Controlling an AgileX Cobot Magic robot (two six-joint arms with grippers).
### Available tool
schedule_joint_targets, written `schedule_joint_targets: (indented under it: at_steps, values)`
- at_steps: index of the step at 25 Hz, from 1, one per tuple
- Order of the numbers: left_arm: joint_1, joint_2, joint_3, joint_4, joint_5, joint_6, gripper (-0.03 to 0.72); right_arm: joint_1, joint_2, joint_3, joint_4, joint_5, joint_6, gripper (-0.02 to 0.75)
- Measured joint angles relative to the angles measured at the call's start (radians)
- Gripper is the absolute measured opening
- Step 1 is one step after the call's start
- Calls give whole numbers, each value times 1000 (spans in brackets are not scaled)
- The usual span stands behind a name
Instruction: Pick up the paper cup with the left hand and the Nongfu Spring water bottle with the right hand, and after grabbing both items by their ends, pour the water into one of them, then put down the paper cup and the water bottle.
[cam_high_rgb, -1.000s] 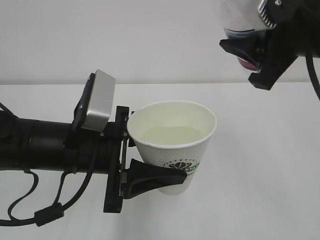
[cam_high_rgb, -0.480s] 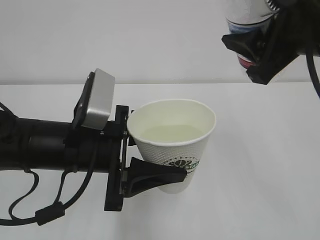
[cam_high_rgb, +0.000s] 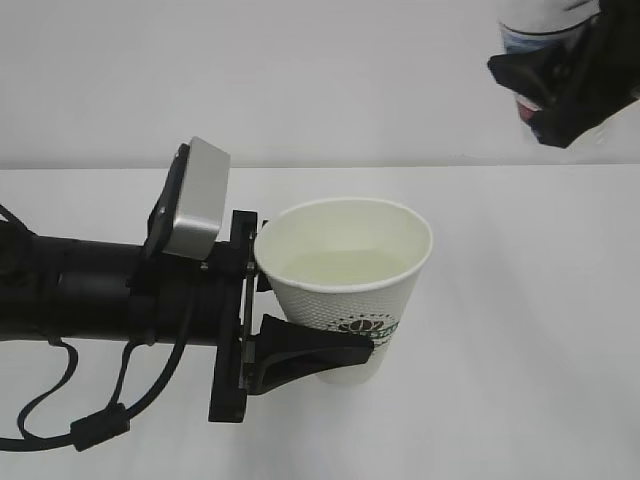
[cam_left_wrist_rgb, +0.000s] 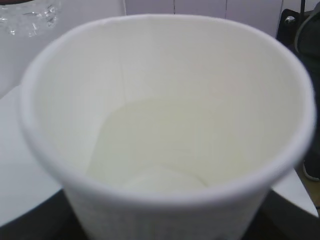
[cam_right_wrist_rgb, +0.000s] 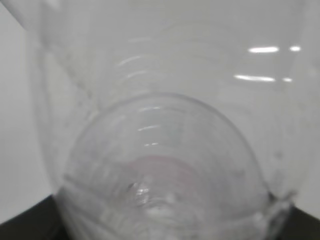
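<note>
Paper cup (cam_high_rgb: 345, 285): white, tapered, dark green round logo low on its side. Stands upright with mouth up and long axis close to vertical, raised off the white bench (cam_high_rgb: 520, 330), centre of the exterior view. The left wrist view looks straight into the cup (cam_left_wrist_rgb: 165, 125).

Water (cam_high_rgb: 345, 268): pale, still pool inside the cup, filling the lower part; in the left wrist view its surface (cam_left_wrist_rgb: 160, 145) meets the wall in a curved line.

Left end effector (cam_high_rgb: 300, 300): black, two-fingered, clamped on the cup's wall from the left side. One finger (cam_high_rgb: 315, 355) crosses the front of the cup just below the logo; the other is behind the rim and mostly hidden. Arm lies roughly horizontal, entering from the left edge, with a silver-grey box (cam_high_rgb: 195, 205) on top and black cables (cam_high_rgb: 100, 415) looping below.

Nongfu Spring water bottle (cam_high_rgb: 535, 25): clear plastic, only a part visible at the top right corner of the exterior view, well apart from the cup and above it. Which way its long axis runs cannot be told from there. In the right wrist view the bottle (cam_right_wrist_rgb: 165, 150) fills the frame, seen along its length.

Right end effector (cam_high_rgb: 560, 85): black, closed around the bottle, high at the upper right.
</note>
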Motion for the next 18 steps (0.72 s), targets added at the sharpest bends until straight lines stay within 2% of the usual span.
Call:
schedule_joint_targets:
  at_steps: [8,12,18]
  values:
    - [0,0,0,0,0,0,492,-223,0,0,145,-108,29,469]
    - [0,0,0,0,0,0,491,-294,0,0,217,-163,29,469]
    - [0,0,0,0,0,0,491,-343,22,0,300,-215,21,469]
